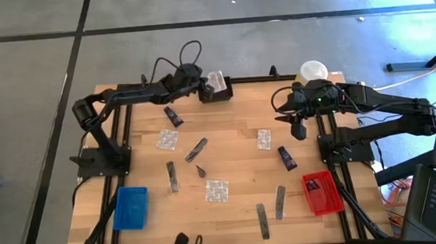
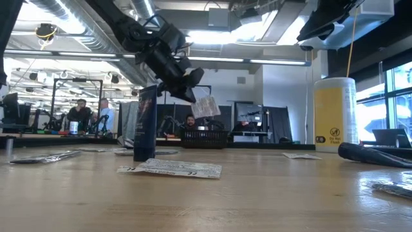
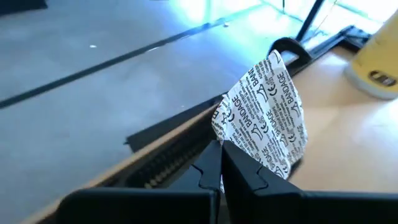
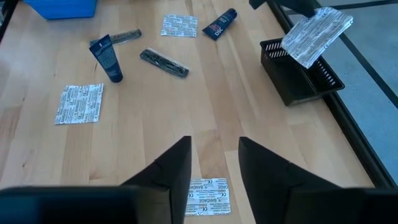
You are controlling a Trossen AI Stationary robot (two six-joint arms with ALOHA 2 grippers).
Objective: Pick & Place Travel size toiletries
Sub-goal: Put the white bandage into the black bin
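1. In the upper middle of the overhead frame, the left gripper (image 1: 210, 84) hangs over a small black basket (image 1: 222, 90) at the far edge of the wooden counter (image 1: 229, 164). Its jaws are clamped together on one corner of a white bandage sachet (image 3: 264, 115). The sachet dangles above the basket, not yet inside.

2. Risk: the grip is only on a corner. The limp sachet tilts sideways, so on release it may catch the basket rim or flutter past the counter edge to the floor.

3. Risk: in the right wrist view the sachet hangs over the basket's outer side, near the counter edge. A release too far out would likely miss.

4. The right gripper (image 4: 214, 168) hovers at the upper right of the overhead frame, jaws apart and holding nothing, above another sachet (image 4: 208, 196) lying flat on the counter.

5. Risk: a flat sachet gives jaws little to bite. They may skid over it or push it along the wood.

6. Risk: a tall yellow container (image 2: 335, 115) stands near the right arm, and a careless swing could knock it.

7. Other toiletries are scattered across the counter: more sachets (image 1: 216, 191), grey sticks (image 1: 262, 220), dark tubes (image 1: 286, 158). A blue tray (image 1: 130, 207) and a red tray (image 1: 322, 192) sit at the lower corners.
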